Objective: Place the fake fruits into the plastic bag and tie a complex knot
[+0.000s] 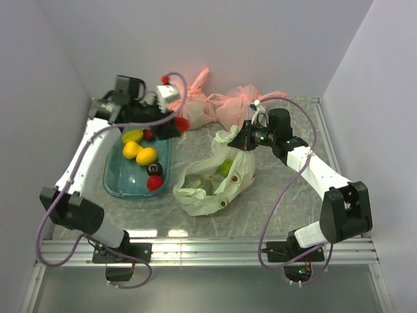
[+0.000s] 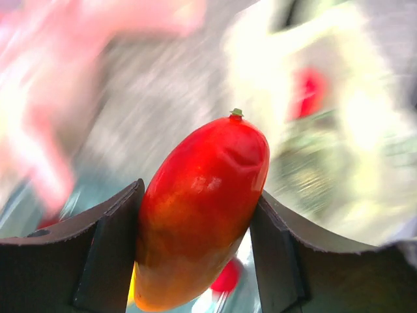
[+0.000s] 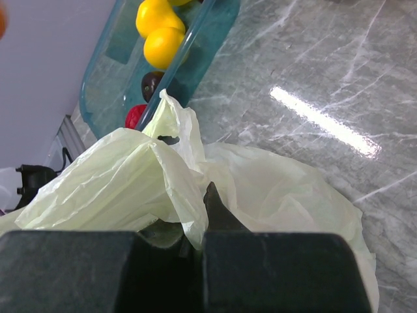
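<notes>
My left gripper (image 1: 177,126) is shut on a red-orange fake fruit (image 2: 202,208), held above the right end of the teal tub (image 1: 117,179); the same fruit shows red in the top view (image 1: 182,123). My right gripper (image 1: 240,143) is shut on the rim of the pale green plastic bag (image 1: 215,179), holding its mouth up; the bag also shows in the right wrist view (image 3: 117,189). Inside the bag lie a bumpy green fruit (image 1: 195,182) and a lime-green one (image 1: 226,168). In the tub lie yellow lemons (image 1: 139,152), a dark purple fruit (image 1: 154,169) and a red one (image 1: 155,183). No knot shows on the green bag.
Two salmon-pink tied bags (image 1: 228,104) lie at the back of the marble table. White walls close in the left, back and right sides. An aluminium rail (image 1: 208,246) runs along the near edge by the arm bases.
</notes>
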